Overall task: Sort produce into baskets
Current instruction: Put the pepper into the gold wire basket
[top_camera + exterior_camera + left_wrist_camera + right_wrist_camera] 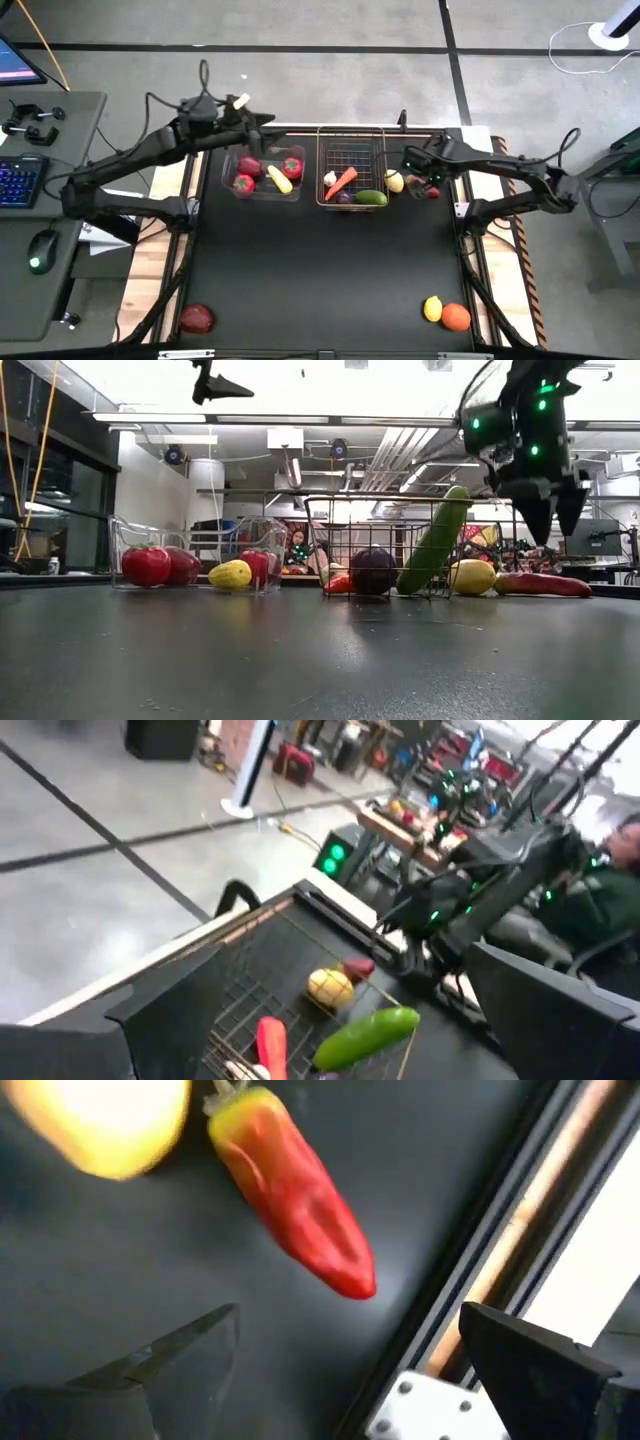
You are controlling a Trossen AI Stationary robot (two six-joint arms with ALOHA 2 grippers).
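Your right gripper [418, 180] hangs just right of the copper-coloured wire-mesh basket [352, 150], fingers spread wide and holding nothing. Right under it on the black table [320, 270] lies a long red pepper with a yellowish stem end [295, 1205], not touching the fingers. A round yellow potato [395, 181] sits on the table beside the pepper, just outside the basket's right wall.

Your left gripper [262, 121] is up high over the far edge of the table, behind the clear plastic bin with rounded corners [262, 176], fingers released and empty.

In the clear bin you've got red apples [246, 176], a yellow banana-like piece [280, 179] and a red pepper-like piece [292, 167]. In the low view a small yellow fruit [230, 574] shows at the bin's front.

In the wire basket: an orange carrot [341, 182], a green cucumber [371, 198] leaning against the right wall, a dark purple eggplant [373, 571], and a white garlic piece [330, 179] at the left side.

Still loose on the table: a dark red apple [197, 318] at the near left corner, and a small yellow lemon [432, 308] touching an orange fruit [456, 317] at the near right corner, well apart from both containers.

A person [296, 546] shows in the room behind, between bin and basket in the low view.
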